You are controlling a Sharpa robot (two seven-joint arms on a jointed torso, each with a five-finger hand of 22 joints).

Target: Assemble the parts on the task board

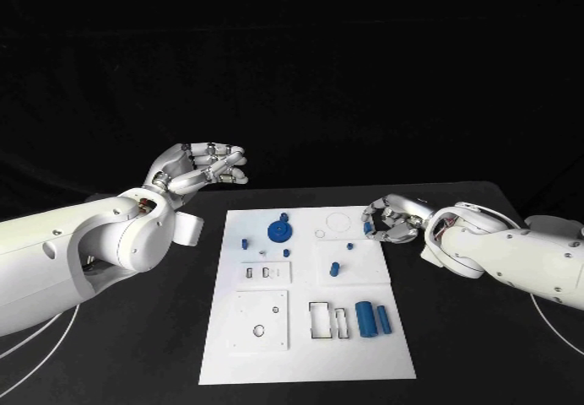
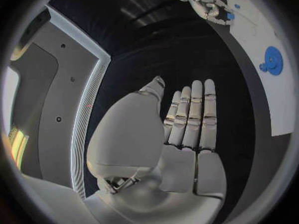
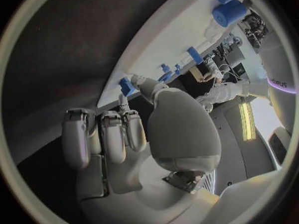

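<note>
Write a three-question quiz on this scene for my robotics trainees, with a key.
1. True or false: the left hand is raised beside the task board, holding nothing.
2. The two large blue cylinders lie: A) off the board; B) on the board, toward its near corner on the robot's right; C) stacked upright at its far edge.
3. Which hand reaches over the board's far right edge?
Key: 1 true; 2 B; 3 the right hand.

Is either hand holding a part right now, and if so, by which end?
The right hand pinches a small blue part by one end between thumb and a fingertip, at the task board edge. The left hand holds nothing.
</note>
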